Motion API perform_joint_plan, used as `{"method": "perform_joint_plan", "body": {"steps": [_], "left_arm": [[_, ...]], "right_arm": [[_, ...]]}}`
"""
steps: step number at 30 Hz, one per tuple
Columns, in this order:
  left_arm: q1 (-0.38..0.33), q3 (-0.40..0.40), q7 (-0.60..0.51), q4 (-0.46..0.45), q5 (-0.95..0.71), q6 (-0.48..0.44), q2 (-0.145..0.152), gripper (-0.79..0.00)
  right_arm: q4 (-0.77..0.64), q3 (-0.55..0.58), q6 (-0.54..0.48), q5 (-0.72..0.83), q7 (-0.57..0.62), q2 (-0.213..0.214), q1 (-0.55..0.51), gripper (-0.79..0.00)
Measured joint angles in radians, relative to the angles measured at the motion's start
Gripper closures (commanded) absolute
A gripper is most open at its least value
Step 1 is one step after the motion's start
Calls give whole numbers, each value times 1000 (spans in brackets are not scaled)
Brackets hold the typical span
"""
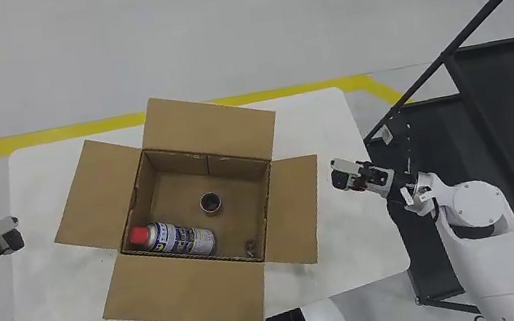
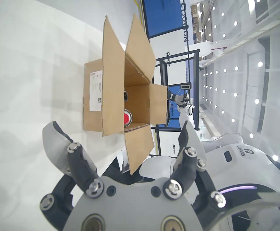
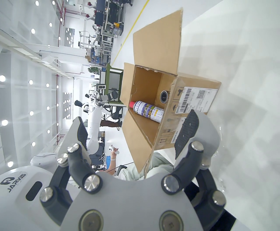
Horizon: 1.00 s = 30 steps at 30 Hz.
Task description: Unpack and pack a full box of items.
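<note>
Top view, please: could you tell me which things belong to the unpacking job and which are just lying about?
Part of the job:
- cardboard box, flaps open
- spray can, lying inside it
- small round container, also inside
- left gripper and right gripper, both open and empty

Just there:
- white table
- black rack
- yellow floor line

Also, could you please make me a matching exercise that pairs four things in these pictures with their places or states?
Things:
1. spray can
2. small tin
3. box
4. left gripper

Places or states:
A. on the table, flaps open
B. open, empty, apart from the box
C. lying on its side inside the box
D. near the middle of the box floor

Pairs: 1-C, 2-D, 3-A, 4-B
</note>
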Motion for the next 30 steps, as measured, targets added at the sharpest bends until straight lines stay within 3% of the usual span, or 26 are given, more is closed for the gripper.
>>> {"method": "perform_joint_plan", "body": {"steps": [4,10,24,30], "left_arm": [[-26,81,36,70,-9,-36,-13,-785],[-60,178,50,127,-198,-50,-44,-785],[-43,210,-33,-82,-417,33,-64,-785],[-59,289,-56,-160,-421,56,-80,-785]], "right_arm": [[17,-36,-6,-12,-7,2,-6,-785],[3,-86,-11,-13,1,6,-3,-785],[-67,-224,4,2,-24,10,42,-785],[-89,-296,19,-17,-46,10,64,-785]]}}
